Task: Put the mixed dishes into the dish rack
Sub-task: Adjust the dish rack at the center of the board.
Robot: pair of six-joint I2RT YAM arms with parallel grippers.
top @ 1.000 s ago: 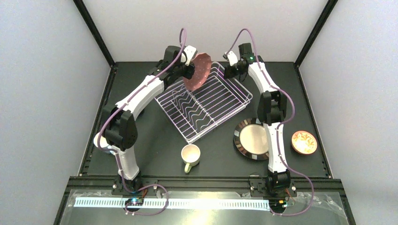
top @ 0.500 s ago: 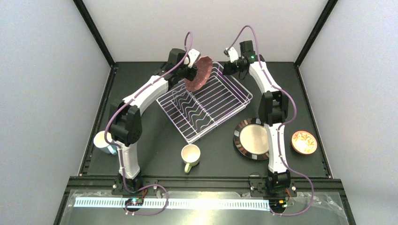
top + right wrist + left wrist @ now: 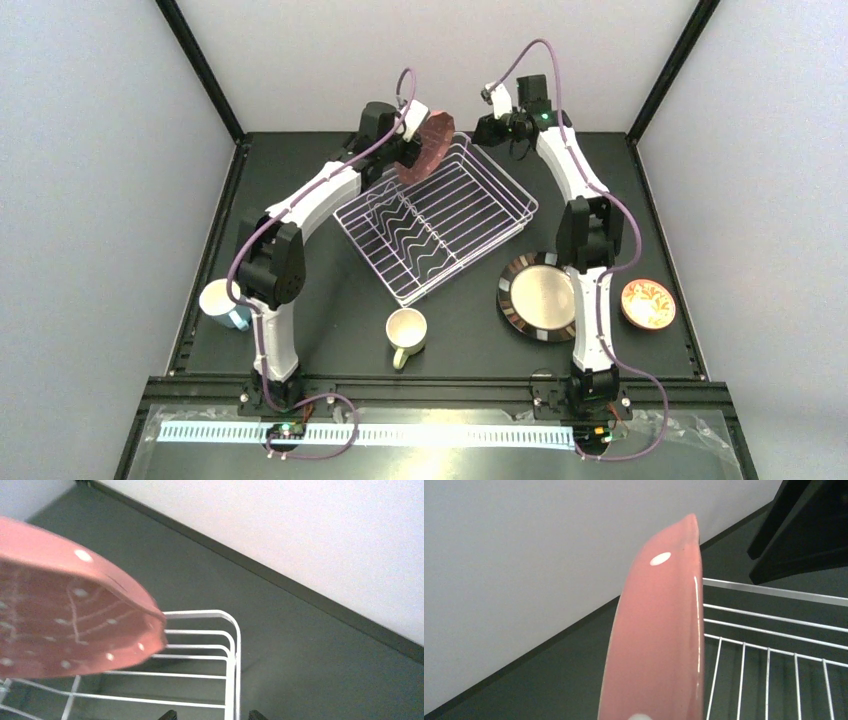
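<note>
Pink dotted plate (image 3: 426, 143): hanging tilted on edge over the far corner of the dish rack (image 3: 471, 255), being gripped at the rim by the left claw (image 3: 404, 150). Hovering just beside: right claw (image 3: 484, 128), gaping, gripping nothing. Sitting on the tabletop (image 3: 340, 330): cream mug (image 3: 405, 330), dark-rimmed plate (image 3: 538, 297).

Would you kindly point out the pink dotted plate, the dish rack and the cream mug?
pink dotted plate (image 3: 425, 148): top view, its face.
dish rack (image 3: 455, 215): top view, wire floor.
cream mug (image 3: 406, 325): top view, its inside.
</note>
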